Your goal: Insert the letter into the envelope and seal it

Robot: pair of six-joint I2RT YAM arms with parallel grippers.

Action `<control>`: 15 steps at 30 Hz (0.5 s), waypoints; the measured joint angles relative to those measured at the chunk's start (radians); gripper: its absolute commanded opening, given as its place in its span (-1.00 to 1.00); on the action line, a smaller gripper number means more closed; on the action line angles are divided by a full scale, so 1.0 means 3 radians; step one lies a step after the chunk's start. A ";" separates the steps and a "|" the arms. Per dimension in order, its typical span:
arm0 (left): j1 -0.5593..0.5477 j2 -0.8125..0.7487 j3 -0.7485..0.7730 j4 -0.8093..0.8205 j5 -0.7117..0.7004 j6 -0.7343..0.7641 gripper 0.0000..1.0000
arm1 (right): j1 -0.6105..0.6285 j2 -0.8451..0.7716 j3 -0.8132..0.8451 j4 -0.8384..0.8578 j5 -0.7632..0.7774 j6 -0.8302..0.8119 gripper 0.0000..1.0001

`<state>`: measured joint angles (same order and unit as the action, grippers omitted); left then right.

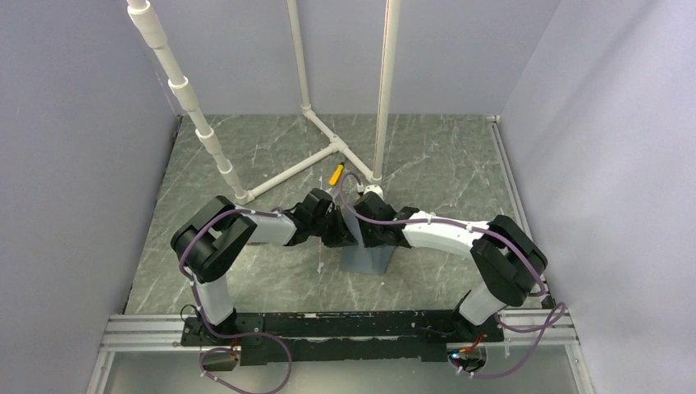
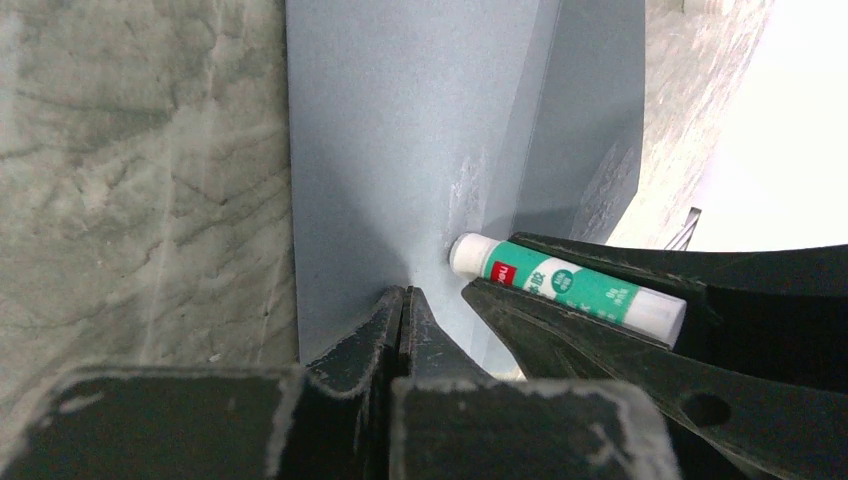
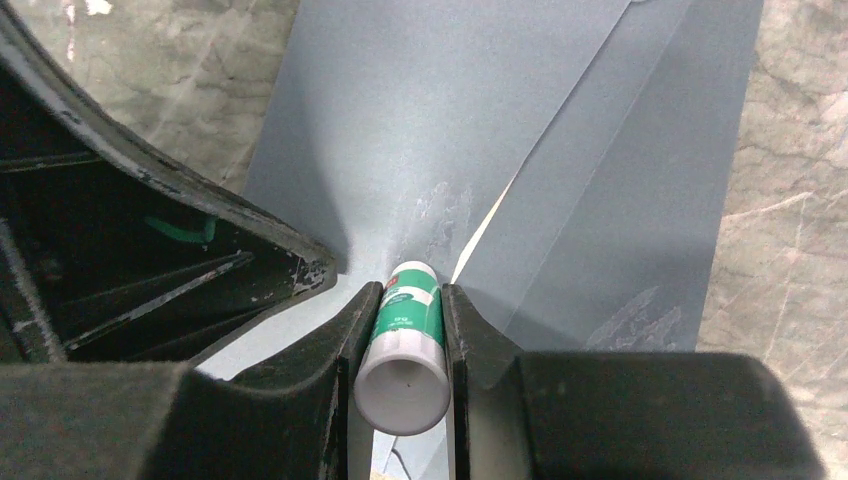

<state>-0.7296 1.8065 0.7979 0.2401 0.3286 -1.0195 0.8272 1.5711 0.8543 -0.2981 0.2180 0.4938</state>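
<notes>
My right gripper [image 3: 408,295] is clamped on a white glue stick with a green label [image 3: 403,345]. Both jaws squeeze its sides. The stick's far tip touches the slate blue-grey paper envelope [image 3: 440,120], right beside some pale smears on the paper. Just past that tip, a slanting paper edge runs across the envelope, and a thin cream sliver shows in the gap along it. It looks like the plain side of the letter [image 3: 486,226] tucked inside. The rest of the letter is hidden, so I cannot say how deep it sits.

My left gripper [image 2: 403,298] has its jaws pressed together on top of the envelope, in from its edges, just beside the glue stick.

In the top view, my left arm [image 1: 215,242] and right arm [image 1: 501,258] rise from their bases on the black rail [image 1: 345,324] at the near edge. Their elbows stick out to either side and their forearms fold inward. The two wrists meet in the middle over the envelope, which sits on the grey-green marbled tabletop [image 1: 443,164]. I cannot tell whether it lies flat or is partly lifted.

A small yellow object [image 1: 336,173] lies just past the wrists, near the joint of a white plastic pipe frame [image 1: 316,160] that stands on the far half of the table.
</notes>
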 measured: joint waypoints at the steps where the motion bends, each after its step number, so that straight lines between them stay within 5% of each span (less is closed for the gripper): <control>1: 0.0000 -0.0001 -0.0015 0.0027 -0.0004 -0.0014 -0.95 | 0.0008 0.0020 0.0000 0.0003 0.0034 0.0027 -1.00; 15: 0.0014 0.0146 -0.0066 0.0373 0.0168 -0.0146 -0.95 | 0.0072 0.0422 0.0253 0.0107 0.0539 0.0196 -1.00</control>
<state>-0.7254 1.8503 0.7780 0.3519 0.3790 -1.0634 0.8490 1.6978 0.9302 -0.2661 0.3798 0.5526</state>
